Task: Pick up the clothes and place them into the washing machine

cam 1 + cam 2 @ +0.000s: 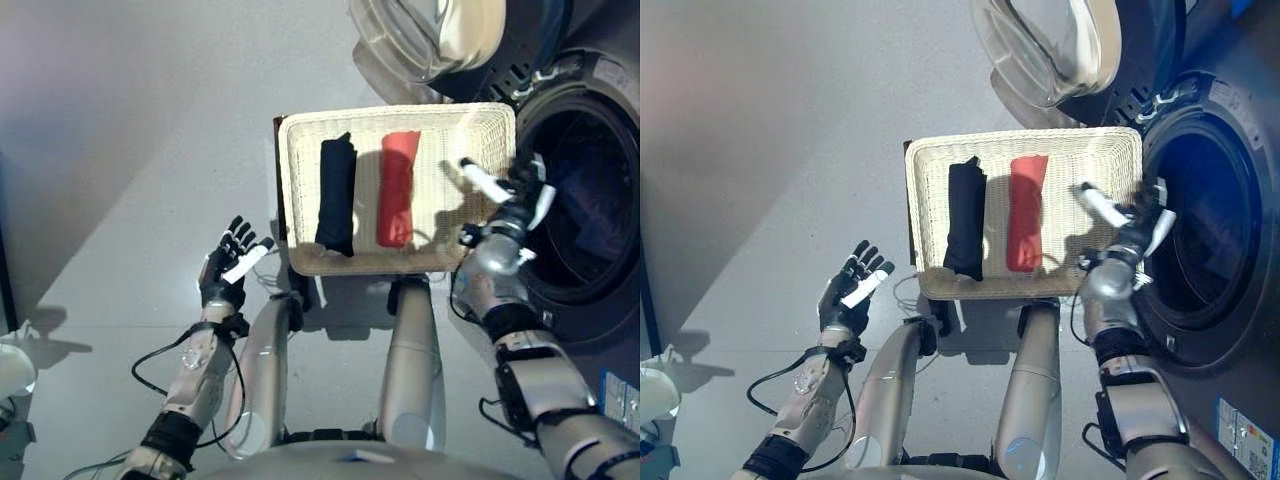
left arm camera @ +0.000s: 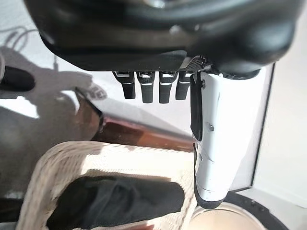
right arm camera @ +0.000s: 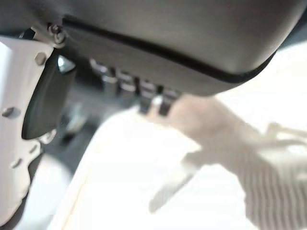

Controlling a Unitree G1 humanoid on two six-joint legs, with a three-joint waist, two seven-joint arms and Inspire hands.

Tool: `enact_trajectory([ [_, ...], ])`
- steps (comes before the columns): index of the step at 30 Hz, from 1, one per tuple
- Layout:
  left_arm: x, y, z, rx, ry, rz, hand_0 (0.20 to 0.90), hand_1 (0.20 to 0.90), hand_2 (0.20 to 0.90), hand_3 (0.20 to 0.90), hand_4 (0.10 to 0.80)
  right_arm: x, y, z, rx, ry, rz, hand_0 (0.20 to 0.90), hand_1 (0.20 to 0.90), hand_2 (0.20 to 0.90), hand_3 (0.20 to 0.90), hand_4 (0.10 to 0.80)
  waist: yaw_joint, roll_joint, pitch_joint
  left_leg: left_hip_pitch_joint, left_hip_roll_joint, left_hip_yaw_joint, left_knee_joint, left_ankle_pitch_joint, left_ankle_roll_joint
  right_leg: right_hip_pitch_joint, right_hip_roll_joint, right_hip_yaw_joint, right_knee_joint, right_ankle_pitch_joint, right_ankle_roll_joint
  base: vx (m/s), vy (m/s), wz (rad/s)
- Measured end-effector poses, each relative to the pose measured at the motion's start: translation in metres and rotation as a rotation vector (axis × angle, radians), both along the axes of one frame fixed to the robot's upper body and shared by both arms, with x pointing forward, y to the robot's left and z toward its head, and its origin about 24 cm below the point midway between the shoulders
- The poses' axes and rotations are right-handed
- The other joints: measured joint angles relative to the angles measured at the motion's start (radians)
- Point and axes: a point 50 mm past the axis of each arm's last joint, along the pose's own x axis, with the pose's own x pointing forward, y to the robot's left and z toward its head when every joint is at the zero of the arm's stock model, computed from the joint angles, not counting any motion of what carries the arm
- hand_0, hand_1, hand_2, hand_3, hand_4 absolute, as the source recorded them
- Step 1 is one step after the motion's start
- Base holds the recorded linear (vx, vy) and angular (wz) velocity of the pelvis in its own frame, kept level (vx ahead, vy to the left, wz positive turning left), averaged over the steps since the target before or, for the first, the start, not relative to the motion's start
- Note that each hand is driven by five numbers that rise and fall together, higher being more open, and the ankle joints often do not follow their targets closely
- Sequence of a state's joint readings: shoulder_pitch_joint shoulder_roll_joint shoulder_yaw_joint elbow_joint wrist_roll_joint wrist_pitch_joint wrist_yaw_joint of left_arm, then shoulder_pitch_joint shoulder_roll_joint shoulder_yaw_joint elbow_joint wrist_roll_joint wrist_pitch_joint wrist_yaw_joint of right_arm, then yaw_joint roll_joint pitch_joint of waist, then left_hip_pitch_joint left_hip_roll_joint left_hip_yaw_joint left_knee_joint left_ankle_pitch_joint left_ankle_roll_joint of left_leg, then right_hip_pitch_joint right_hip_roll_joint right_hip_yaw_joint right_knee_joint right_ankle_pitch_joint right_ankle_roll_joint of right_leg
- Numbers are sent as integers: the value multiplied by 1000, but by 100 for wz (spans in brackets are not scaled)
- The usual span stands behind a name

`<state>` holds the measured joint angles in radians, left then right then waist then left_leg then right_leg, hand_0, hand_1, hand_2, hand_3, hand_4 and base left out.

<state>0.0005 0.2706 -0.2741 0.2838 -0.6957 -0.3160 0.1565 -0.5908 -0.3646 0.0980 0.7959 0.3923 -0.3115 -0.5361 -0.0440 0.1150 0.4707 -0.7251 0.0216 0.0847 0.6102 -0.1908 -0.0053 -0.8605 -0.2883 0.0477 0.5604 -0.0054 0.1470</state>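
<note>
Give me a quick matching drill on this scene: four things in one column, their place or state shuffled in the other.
1. black garment
2. red garment
3. left hand
4. washer door

a. swung open
b. open, over the floor left of the basket
c. left side of the basket
d. middle of the basket

Pairs: 1-c, 2-d, 3-b, 4-a

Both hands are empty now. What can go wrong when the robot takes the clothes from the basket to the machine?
The right hand, open, hangs over the basket rim near the drum; it might knock the basket. The black cloth and red cloth lie close, so one grasp might drag both. The left hand is open, off to the side.
</note>
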Motion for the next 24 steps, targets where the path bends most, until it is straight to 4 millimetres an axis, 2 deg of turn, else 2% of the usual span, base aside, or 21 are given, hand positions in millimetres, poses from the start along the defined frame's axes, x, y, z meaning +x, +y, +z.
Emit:
enact_trajectory([
  [3,1,4,1,21,1,25,900,900,900,900,800,3,29,-13,-9,64,60,900,900,900,900,800,2,-11,-2,0,0,0,0,0,0,0,0,0,-2,0,0,0,0,0],
  [7,1,7,2,33,0,48,900,900,900,900,800,4,54,-34,-44,183,108,900,900,900,900,800,5,-11,-2,-1,-2,1,0,-1,2,1,-3,0,-5,1,1,-11,27,0],
  [10,1,7,2,39,2,53,900,900,900,900,800,7,59,-45,-128,290,80,900,900,900,900,800,6,-11,-2,-1,-3,2,0,-2,3,2,-5,-1,-2,2,2,1,37,0],
  [13,2,7,2,45,0,50,900,900,900,900,800,14,57,-43,-189,349,43,900,900,900,900,800,9,-10,-3,1,-4,1,3,-2,4,7,-7,-2,0,2,3,0,0,0],
  [21,1,3,2,60,0,18,900,900,900,900,800,14,19,-43,-378,537,-51,900,900,900,900,800,74,23,-34,1,-10,-3,11,-2,5,11,-19,-2,4,2,3,6,6,2],
  [22,1,1,1,63,2,3,900,900,900,900,800,12,14,-45,-400,565,-59,782,782,782,782,716,82,31,-46,2,-13,-4,9,-1,6,11,-22,-2,5,2,3,15,6,8],
  [23,0,-2,0,64,2,-16,900,900,900,900,800,10,10,-47,-415,585,-67,485,485,485,485,504,89,39,-57,1,-18,-6,8,-1,7,11,-25,-2,5,1,3,13,7,8],
  [24,-1,-5,-1,63,4,-35,900,900,900,900,800,8,6,-49,-463,621,-66,321,321,321,321,386,93,47,-72,1,-20,-5,8,0,9,11,-26,-2,10,1,4,10,4,8],
])
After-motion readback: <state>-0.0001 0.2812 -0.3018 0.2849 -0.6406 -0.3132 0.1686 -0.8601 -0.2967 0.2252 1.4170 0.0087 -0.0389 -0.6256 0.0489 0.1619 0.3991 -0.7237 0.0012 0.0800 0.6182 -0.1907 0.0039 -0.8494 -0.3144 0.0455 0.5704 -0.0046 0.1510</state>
